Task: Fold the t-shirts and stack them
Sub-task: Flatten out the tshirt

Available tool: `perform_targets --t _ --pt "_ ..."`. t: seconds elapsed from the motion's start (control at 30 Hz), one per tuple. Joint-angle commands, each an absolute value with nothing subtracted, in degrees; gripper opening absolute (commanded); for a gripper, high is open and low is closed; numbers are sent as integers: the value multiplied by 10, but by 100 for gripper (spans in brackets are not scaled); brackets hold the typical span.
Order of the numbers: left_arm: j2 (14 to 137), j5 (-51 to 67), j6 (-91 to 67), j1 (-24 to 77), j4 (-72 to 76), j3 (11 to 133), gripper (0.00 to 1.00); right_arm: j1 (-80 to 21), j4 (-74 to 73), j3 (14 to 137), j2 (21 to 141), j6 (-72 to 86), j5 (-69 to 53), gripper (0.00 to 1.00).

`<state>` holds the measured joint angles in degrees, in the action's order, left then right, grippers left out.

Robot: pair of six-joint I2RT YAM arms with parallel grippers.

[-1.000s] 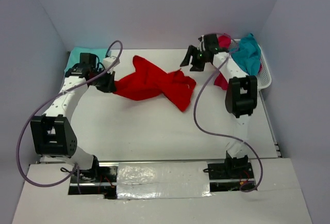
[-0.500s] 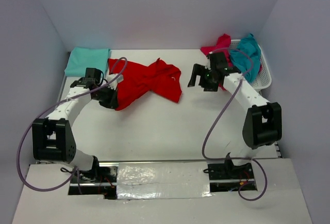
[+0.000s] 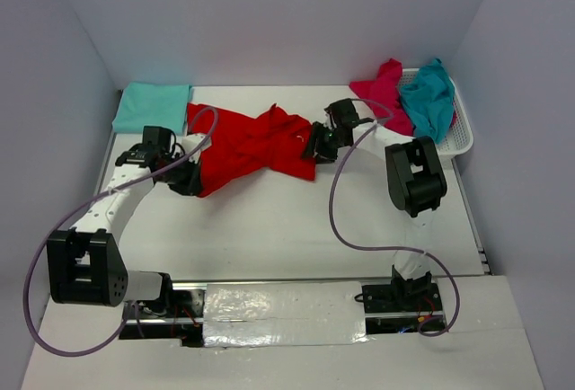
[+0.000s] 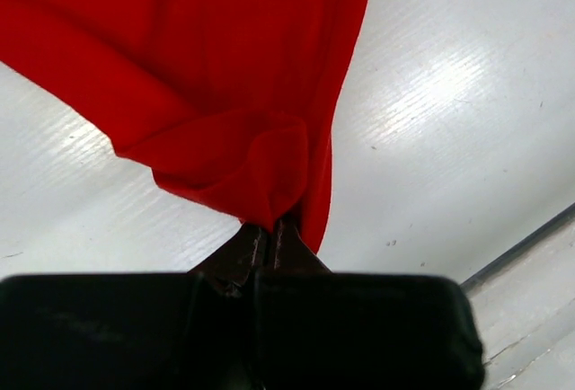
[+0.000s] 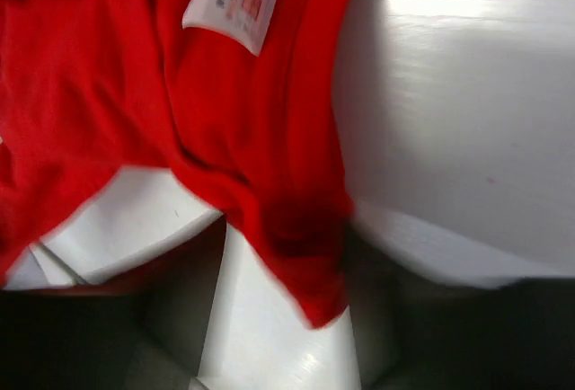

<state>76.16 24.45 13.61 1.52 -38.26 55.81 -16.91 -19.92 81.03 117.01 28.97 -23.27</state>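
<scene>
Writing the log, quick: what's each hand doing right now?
Left hand: closed on the red t-shirt.
Right hand: at that shirt's edge, blurred; cannot be told.

The label on the red t-shirt is unreadably blurred.

Pale lavender walls enclosing white table on far, left, right sides; silver strip lying along table's near edge.
</scene>
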Motion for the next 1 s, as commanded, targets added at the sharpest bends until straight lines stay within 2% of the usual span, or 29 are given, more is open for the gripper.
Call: perform_targets --t 0.0,0.03,0.07,0.2,0.47,0.5,0.63,0.77,0.87,0.97 --pt "745 245 138 4 -372 585 0 -185 -145 797 1172 326 -304 21" --pt "745 242 137 3 -371 605 0 -184 -141 797 1159 330 -312 5" --pt "745 236 137 2 -371 619 0 -183 -148 807 1151 328 -322 0" --pt "737 202 156 -18 -412 717 0 -178 -207 818 1060 291 -326 0" --pt "638 176 210 -18 -514 871 0 -199 -277 685 651 304 -299 0" --pt "615 171 207 -19 -521 881 0 -203 -288 683 582 309 -288 0" --pt "593 176 204 -19 -569 979 0 -207 -376 741 468 309 -238 0" --pt "613 186 179 -19 -557 1037 0 -207 -437 822 468 294 -221 0" --pt "685 200 158 -19 -528 1055 0 -205 -433 857 516 280 -222 0" --pt "762 200 136 -19 -496 1093 0 -179 -424 916 618 242 -214 0"
